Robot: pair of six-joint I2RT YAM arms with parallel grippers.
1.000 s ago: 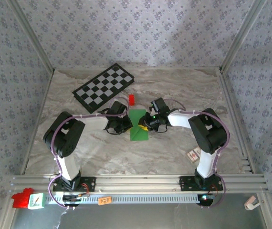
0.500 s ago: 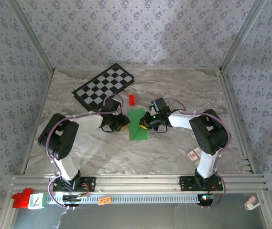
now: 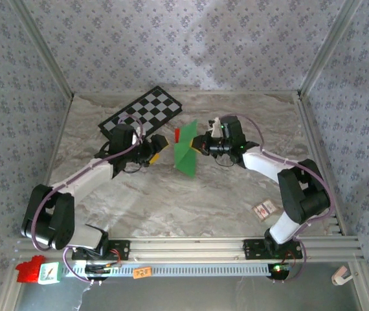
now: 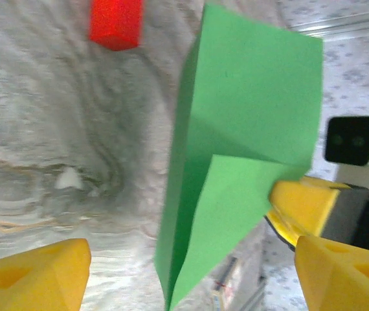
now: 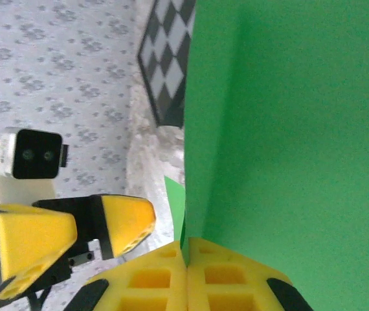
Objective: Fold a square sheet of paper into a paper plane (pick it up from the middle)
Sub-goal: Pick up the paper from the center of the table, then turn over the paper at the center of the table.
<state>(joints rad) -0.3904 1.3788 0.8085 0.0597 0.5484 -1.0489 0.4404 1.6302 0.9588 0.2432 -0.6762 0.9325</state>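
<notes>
Saw right end effector [image 3: 202, 144] pinched shut on folded green sheet [image 3: 186, 154], sheet hung upright above worktop [image 3: 171, 207], between arms. left end effector [image 3: 155, 147] gaped wide just beside it, held nothing. Judged: left needed square regrip on free edge, edges aligned before creasing.

centre: square sheet of paper [image 3: 186, 154] up on edge over the table [image 3: 236, 188], between the 2 pincers | right pincer [image 3: 199, 144] gripping its right edge | left pincer [image 3: 156, 146] just left, apart from it | small block [image 3: 178, 133] on table behind sheet | checkered board [image 3: 142, 118] far left, behind left pincer
</notes>
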